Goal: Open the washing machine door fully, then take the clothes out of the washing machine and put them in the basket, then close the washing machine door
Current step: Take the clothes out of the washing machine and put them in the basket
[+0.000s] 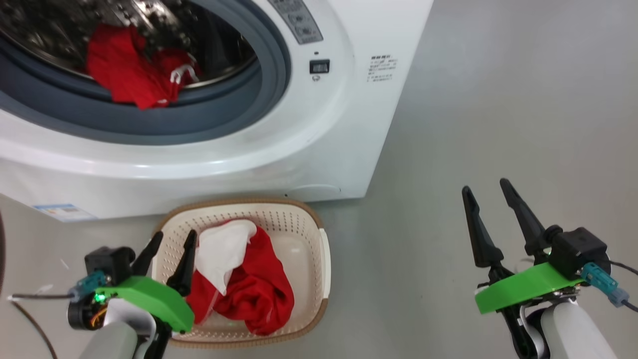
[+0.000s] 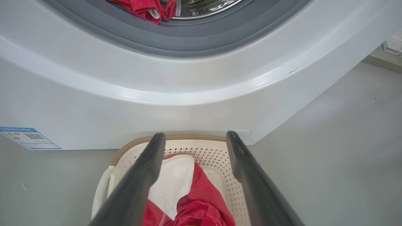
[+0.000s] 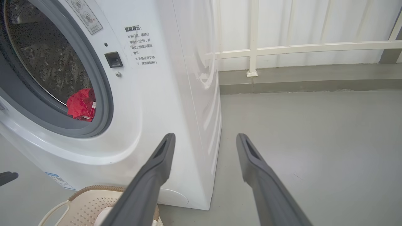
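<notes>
Hovering over left rim of basket point(image 1: 310, 213): left claw point(image 1: 175, 234), spread, empty. Right claw point(image 1: 484, 186) spread, empty, over floor point(image 1: 498, 99). Clothes point(image 1: 259, 294): red plus white cloth point(image 1: 222, 249) in basket, more red in washing machine point(image 1: 299, 149).

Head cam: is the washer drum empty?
No, a red garment lies inside the washing machine, its lower edge hanging over the grey gasket.
</notes>
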